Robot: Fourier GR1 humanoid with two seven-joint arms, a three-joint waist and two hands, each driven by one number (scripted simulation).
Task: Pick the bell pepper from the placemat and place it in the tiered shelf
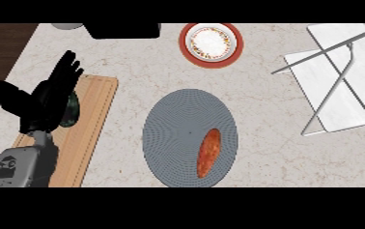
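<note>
Nearest the lower edge of the head view, at the left, a grey forearm (25,167) comes up over a wooden cutting board (92,121) that lies lengthwise on the pale marbled counter (271,146). At the end of that forearm the left hand (50,97) stands with its black fingers straight and spread apart, pointing up and away, holding nothing; a dark green object (71,109), too hidden to name, sits just behind it on the board. The right hand does not show anywhere. In the middle of the counter lies the grey oval placemat (178,126), and on its lower right part rests the bell pepper (209,152), an orange-red, elongated shape lying tilted slightly off upright, wholly within the mat's edge and well apart from the left hand. Farther out and to the right stands the tiered shelf (335,83), seen from above as white slabs carried on thin grey metal bars that cross diagonally; it is well apart from the placemat. Farther still, near the top middle, a red-rimmed plate (211,42) holds something white at its centre. At the far top left sit a black block (122,30) and, beside it, a grey rounded thing (66,26) cut off by the edge.
</note>
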